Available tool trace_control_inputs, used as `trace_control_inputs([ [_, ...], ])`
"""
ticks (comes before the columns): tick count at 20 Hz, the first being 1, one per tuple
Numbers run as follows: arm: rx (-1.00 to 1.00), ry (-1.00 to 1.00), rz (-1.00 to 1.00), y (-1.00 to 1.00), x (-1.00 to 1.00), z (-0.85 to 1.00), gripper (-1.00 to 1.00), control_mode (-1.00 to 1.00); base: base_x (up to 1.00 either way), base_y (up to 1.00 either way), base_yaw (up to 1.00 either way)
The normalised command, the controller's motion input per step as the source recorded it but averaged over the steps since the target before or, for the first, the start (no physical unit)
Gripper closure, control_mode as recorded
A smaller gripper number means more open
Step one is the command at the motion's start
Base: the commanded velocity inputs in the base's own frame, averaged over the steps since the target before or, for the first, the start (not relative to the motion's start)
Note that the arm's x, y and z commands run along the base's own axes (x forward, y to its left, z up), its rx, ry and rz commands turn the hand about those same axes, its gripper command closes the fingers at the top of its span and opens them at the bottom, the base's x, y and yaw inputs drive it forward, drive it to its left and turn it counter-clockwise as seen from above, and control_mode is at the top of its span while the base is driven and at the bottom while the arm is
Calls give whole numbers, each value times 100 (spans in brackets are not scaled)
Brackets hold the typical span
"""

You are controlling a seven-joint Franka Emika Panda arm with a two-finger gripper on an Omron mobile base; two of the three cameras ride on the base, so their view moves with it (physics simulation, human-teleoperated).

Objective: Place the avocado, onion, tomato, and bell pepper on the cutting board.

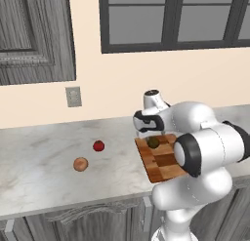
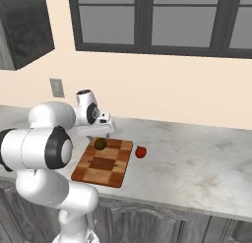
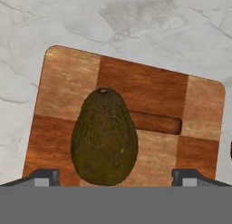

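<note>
1. Left base view: the avocado [image 1: 153, 142] is sitting on the far end of the cutting board [image 1: 163, 169], and the gripper [image 1: 144, 135] is right there just above it, tucked behind the arm's big white elbow. Out on the counter [image 1: 39, 162], the onion [image 1: 80, 164] and a small red fruit [image 1: 98, 146] lie near each other, well to the left of the board and not on it. One on the board so far, by my reckoning. The risk here: the avocado is rounded, so a fingertip brushing it on the way up could nudge it toward the board's edge.

2. Right base view: same story from the other side. The avocado [image 2: 100, 144] rests near the board's [image 2: 103, 168] back edge. A second red fruit [image 2: 141, 152] lies on the counter just beside the board's right edge, apart from it. A wide swing of the arm could knock that one rolling.

3. Hand view: looking straight down, the avocado [image 3: 104, 137] lies on the checkered board [image 3: 154, 89], with the two fingertips [image 3: 43, 177] spread wide on either side and not touching it. The jaws are released and nothing is held. Lift straight and it should be safe; drift sideways and a finger may clip the fruit.
</note>
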Motion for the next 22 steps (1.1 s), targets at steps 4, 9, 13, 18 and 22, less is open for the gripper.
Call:
trace_control_inputs([
  [4,-1,0,-1,-34,-1,32,-100,-100,0,0,0],
  [9,0,0,-4,-44,0,24,-100,-100,0,0,0],
  [13,0,0,-5,-50,0,11,-100,-100,0,0,0],
  [18,0,0,-4,-51,0,0,-100,-100,0,0,0],
  [22,0,0,-2,-62,-1,0,-100,-100,0,0,0],
])
